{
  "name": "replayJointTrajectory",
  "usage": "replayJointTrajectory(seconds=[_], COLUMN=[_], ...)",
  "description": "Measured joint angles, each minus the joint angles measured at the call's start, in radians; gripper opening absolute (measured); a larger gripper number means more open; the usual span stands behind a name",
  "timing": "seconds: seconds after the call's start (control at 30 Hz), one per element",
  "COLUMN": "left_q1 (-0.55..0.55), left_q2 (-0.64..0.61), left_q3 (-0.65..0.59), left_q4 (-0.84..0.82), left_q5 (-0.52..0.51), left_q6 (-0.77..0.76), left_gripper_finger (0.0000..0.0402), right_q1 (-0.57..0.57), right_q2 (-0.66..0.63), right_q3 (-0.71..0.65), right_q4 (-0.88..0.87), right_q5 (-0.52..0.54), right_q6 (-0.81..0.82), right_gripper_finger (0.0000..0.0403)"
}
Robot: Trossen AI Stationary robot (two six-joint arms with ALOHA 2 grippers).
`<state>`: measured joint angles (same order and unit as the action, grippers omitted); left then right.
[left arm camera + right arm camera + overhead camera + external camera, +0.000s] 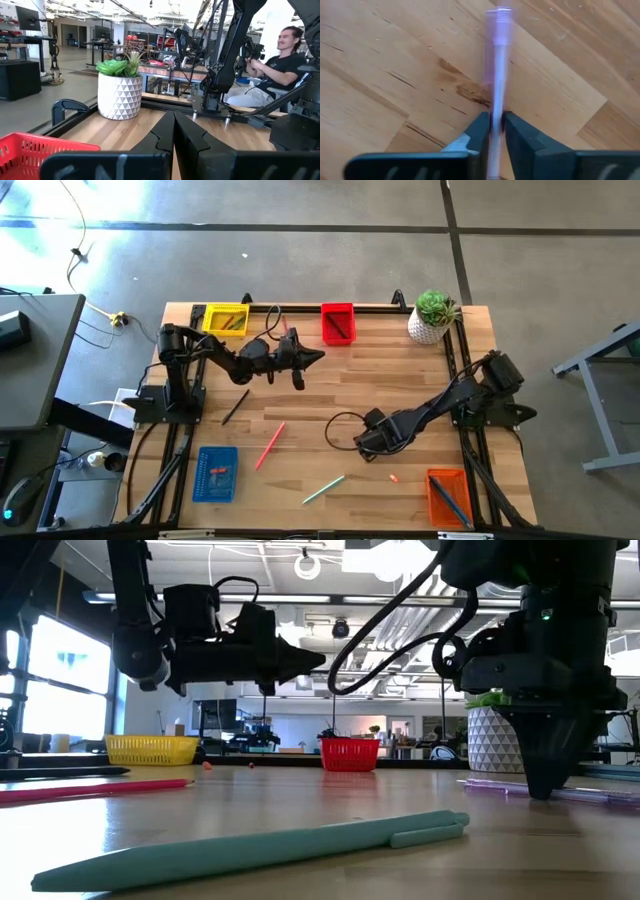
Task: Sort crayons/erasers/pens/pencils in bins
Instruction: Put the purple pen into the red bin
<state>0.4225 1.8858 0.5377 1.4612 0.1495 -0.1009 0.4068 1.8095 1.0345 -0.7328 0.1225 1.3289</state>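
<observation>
Pressing down onto the wooden worktop [400, 370], the right pincer [494, 131] was clamped on a slim translucent purple pen [497, 75] lying flat there, between the red mesh bin [337, 323] and orange mesh bin [447, 495]. The left pincer [174, 131] hovered fully closed and empty near the red bin.

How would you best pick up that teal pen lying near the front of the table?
Probably at mid-barrel, coming straight down, with the tool's fingers set across the pen's length. The teal pen lies flat on the table, long and thin, with bare wood on both sides, so a pinch across its width seems surest. Avoid the clip end, which looks uneven.
</observation>
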Motion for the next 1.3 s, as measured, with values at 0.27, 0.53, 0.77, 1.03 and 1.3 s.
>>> replayJointTrajectory(seconds=[0.27,0.53,0.77,1.03,1.3], left_q1=[0.013,0.064,0.075,0.089,0.089], left_q2=[0.000,0.000,0.000,0.000,0.000], left_q3=[-0.021,-0.052,-0.081,-0.088,-0.088], left_q4=[0.001,0.017,0.040,0.017,0.015], left_q5=[-0.003,-0.026,-0.044,-0.101,-0.110], left_q6=[0.006,-0.026,0.004,0.018,0.029], left_gripper_finger=[0.0000,0.0000,0.0000,0.0000,0.0000], right_q1=[-0.003,-0.059,-0.165,-0.398,-0.710], right_q2=[-0.009,-0.117,-0.273,-0.424,-0.349], right_q3=[-0.001,-0.005,-0.004,-0.003,-0.002], right_q4=[0.001,-0.009,0.000,0.066,0.475], right_q5=[-0.001,0.015,0.076,0.252,0.196], right_q6=[-0.024,-0.076,-0.167,-0.396,-0.859], right_gripper_finger=[0.0010,0.0022,0.0022,0.0023,0.0023])
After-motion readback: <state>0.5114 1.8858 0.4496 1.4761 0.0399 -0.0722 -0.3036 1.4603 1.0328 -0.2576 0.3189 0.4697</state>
